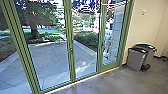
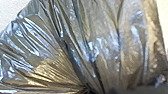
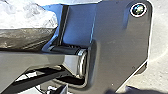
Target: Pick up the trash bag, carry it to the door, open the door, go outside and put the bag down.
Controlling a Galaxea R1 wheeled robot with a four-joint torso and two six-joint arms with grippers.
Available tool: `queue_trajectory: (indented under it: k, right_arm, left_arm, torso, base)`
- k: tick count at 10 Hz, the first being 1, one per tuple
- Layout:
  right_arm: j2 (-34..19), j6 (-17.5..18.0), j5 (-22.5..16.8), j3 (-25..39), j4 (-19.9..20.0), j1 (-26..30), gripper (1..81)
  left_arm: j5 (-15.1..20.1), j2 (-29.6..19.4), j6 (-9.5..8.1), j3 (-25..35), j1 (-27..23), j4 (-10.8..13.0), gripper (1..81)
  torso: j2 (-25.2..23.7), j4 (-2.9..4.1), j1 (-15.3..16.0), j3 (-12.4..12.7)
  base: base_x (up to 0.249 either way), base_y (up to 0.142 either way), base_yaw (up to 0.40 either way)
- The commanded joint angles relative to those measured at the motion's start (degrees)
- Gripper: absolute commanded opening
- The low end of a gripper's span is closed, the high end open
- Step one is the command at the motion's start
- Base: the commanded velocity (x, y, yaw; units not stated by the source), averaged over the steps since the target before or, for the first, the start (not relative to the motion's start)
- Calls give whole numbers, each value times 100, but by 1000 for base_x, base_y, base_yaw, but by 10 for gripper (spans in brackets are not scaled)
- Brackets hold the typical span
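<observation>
Nearest the left wrist camera, I have the trash bag (image 2: 107,32) — shiny, crumpled, its pleats gathering to a tight point. Whether the left claw or the right claw is spread, pressed together or pinching plastic, I can't tell. Past bare floor (image 1: 110,83), green-framed glass doors (image 1: 70,60) stretch across my head view, with 2 bins (image 1: 135,60) near the wall (image 1: 143,27) to the right. Beyond the glass I see sunlit paving (image 1: 50,57) — then a tree (image 1: 34,28).

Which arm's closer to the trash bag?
Left: its wrist is close up to the trash bag. The right wrist seems farther off, the bag at its view's edge.
</observation>
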Motion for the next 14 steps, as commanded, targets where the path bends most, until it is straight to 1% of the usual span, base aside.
queue_trajectory:
  k: [1, 14]
  right_arm:
    - [8, -12, -398, -9, -4, 276, 811]
    - [-1, -12, -389, -9, -4, 276, 811]
  left_arm:
    - [458, 34, 57, 23, -292, 89, 10]
    - [458, 43, 57, 22, -300, 97, 10]
  torso:
    - [0, 0, 0, 0]
    - [0, 0, 0, 0]
  base:
    - [134, -94, 0]
    - [134, -95, 0]
